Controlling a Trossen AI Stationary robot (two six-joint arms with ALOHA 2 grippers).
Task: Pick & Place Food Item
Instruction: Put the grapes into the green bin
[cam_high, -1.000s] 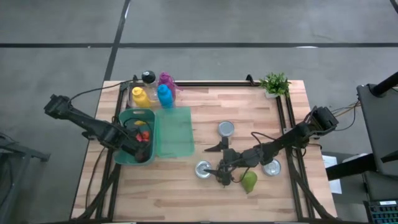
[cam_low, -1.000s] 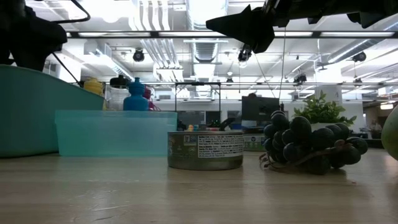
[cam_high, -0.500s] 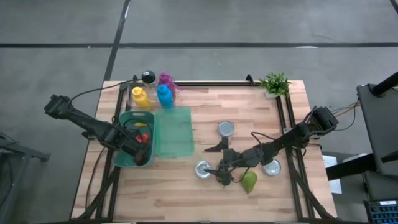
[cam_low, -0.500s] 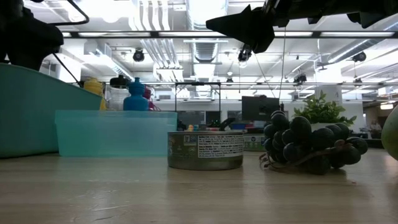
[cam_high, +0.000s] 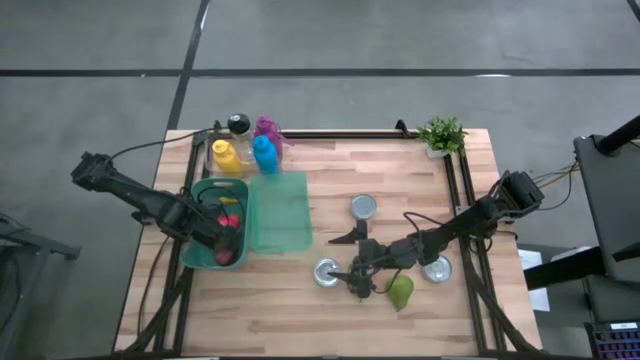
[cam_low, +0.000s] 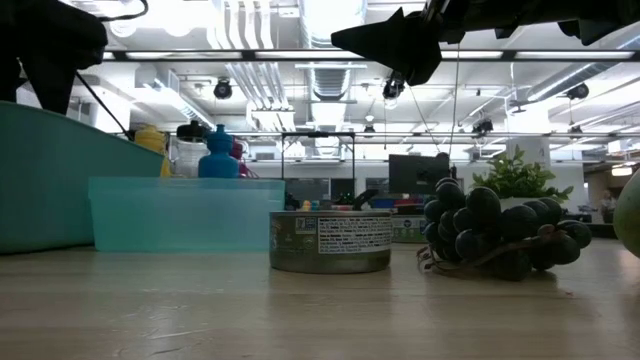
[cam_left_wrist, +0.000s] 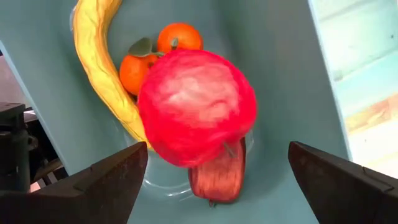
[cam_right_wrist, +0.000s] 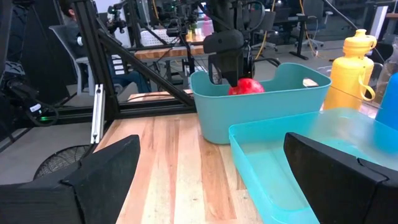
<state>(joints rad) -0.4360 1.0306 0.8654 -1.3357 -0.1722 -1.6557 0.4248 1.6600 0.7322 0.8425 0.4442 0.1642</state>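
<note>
A red apple (cam_left_wrist: 196, 106) lies in the teal bin (cam_high: 205, 190) at the table's left, resting on a darker red fruit (cam_left_wrist: 217, 177) beside a banana (cam_left_wrist: 102, 68) and two oranges (cam_left_wrist: 158, 53). My left gripper (cam_left_wrist: 217, 155) hangs open just above the apple, pointing down, one finger on either side and clear of it; the right wrist view shows it over the apple (cam_right_wrist: 249, 86) too. My right gripper (cam_high: 342, 258) stands open and level over the table's middle, above dark grapes (cam_low: 490, 235), holding nothing.
A teal tray (cam_high: 283, 212) lies right of the bin. Yellow, blue and purple bottles (cam_high: 252, 150) stand behind it. Three cans (cam_high: 363, 207), (cam_high: 326, 272), (cam_high: 437, 268), a green pear (cam_high: 401, 291) and a potted plant (cam_high: 442, 134) occupy the right half.
My left gripper has drawn up a little over the bin, uncovering the red apple, which stays lying in the bin. My right arm has kept still.
</note>
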